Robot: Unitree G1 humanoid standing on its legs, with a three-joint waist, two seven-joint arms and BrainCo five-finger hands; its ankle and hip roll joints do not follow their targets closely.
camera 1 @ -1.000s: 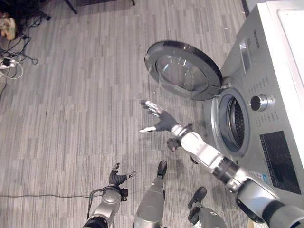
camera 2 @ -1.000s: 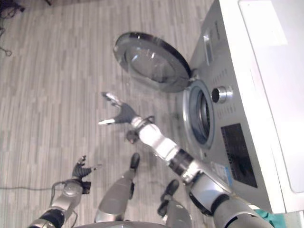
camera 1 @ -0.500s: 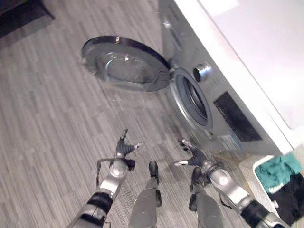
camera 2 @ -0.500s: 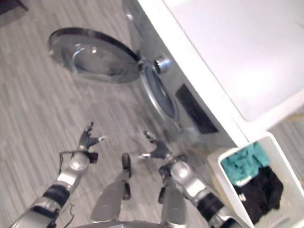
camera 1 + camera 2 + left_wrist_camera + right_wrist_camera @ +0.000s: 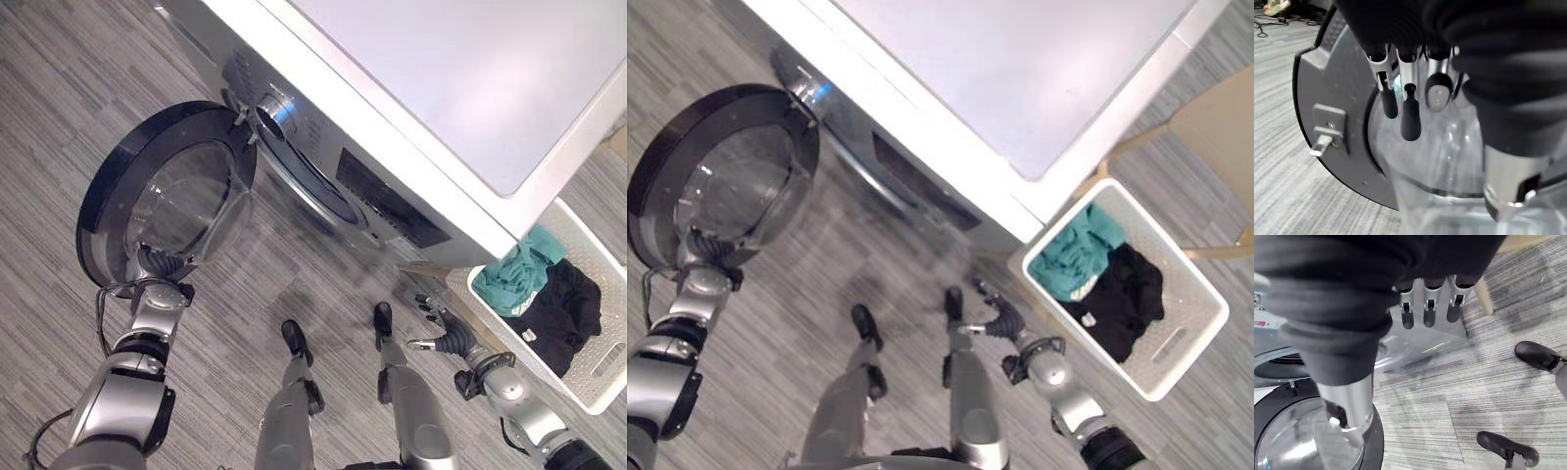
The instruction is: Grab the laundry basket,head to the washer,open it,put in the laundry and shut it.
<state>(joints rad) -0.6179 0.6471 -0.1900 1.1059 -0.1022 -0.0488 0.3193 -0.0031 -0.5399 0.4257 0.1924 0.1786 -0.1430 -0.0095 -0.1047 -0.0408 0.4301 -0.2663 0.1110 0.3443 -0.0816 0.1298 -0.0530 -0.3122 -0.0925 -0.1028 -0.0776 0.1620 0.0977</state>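
Note:
The silver washer [image 5: 441, 88] stands with its round glass door [image 5: 108, 186] swung wide open, the drum opening [image 5: 304, 181] beside it. A white laundry basket [image 5: 588, 387] sits on a tan chair at the washer's right corner, holding a teal cloth [image 5: 514, 274] and a black cloth [image 5: 563, 313]. My right hand [image 5: 449, 338] hovers open just left of the basket, holding nothing. My left hand [image 5: 162, 264] hangs open at the lower rim of the door, its fingers [image 5: 1410, 117] relaxed in front of the glass.
The tan wooden chair stands beneath the basket, one of its legs [image 5: 1481, 293] in the right wrist view. Grey plank floor [image 5: 59, 88] lies to the left of the door.
The camera has swung right, bringing the basket fully into view. My right hand has dropped from near the door to beside the basket. My left hand now sits by the door.

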